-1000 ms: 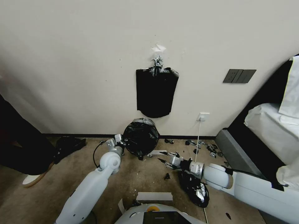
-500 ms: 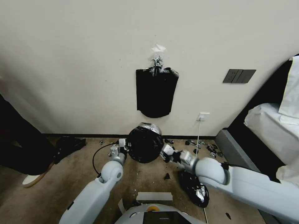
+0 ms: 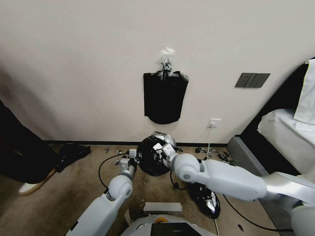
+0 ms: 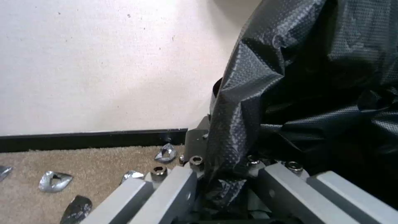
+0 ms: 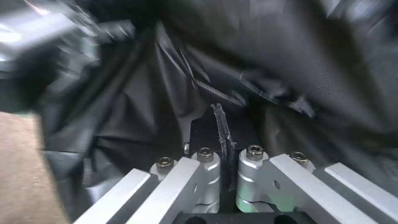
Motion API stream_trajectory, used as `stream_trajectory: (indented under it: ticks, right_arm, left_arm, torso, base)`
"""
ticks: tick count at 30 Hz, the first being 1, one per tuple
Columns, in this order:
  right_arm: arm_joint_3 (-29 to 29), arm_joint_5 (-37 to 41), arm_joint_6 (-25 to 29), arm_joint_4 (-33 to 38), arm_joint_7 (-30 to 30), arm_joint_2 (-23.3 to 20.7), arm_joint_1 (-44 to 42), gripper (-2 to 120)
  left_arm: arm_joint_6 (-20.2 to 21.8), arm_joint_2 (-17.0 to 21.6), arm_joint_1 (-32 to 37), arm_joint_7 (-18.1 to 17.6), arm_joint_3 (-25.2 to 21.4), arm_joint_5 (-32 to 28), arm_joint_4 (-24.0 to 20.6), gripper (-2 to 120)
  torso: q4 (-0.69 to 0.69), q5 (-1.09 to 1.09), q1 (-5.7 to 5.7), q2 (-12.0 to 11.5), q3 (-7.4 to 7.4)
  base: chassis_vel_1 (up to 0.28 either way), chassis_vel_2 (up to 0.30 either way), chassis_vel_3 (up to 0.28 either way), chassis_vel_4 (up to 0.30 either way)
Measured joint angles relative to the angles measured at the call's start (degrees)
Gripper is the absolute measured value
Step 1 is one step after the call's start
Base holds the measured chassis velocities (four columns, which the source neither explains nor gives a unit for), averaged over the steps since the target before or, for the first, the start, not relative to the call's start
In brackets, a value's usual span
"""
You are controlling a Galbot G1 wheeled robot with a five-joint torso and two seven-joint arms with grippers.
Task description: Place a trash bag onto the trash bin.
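Note:
The trash bag (image 3: 151,160) is a glossy black film bunched into a rounded mass on the carpet by the wall. The trash bin is hidden under it. My left gripper (image 3: 133,158) is at the bag's left side, shut on a fold of the film (image 4: 226,161). Over the bag's middle, my right gripper (image 3: 160,149) reaches in from the right. Its pads (image 5: 215,124) are pressed together with a thin ragged edge of film between them, and black film (image 5: 290,62) lies all around it.
A flat black bundle (image 3: 165,96) hangs on the wall above. Lumpy black heaps lie on the floor at the right (image 3: 205,198) and left (image 3: 73,152). Foil scraps (image 3: 213,152) litter the baseboard. A bed (image 3: 288,131) stands right; a person's dark leg (image 3: 19,157) is at the left.
My right arm swung left from the bag's right side to its middle. The left gripper crept right, and the bag shifted right and kept its wide round shape.

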Motion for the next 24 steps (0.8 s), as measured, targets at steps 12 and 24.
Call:
stream_trajectory:
  ticks: [12, 24]
  right_arm:
    - [-2.3, -0.5, 0.4, -11.9, 2.8, 6.2, 0.7, 0]
    - [-4.0, -4.8, 0.6, -21.6, 2.7, 9.9, 0.7, 0]
  left_arm:
    - [-0.3, -0.2, -0.2, 0.6, 0.6, 0.9, 0.7, 0]
    - [-0.5, -0.4, 0.3, 0.6, 0.6, 1.1, 0.3, 0]
  torso:
    - [0.02, 0.0, 0.0, 0.0, 0.0]
    - [0.01, 0.0, 0.0, 0.0, 0.0]
  base:
    - [0.0, 0.0, 0.0, 0.0]
    - [0.0, 0.0, 0.0, 0.0]
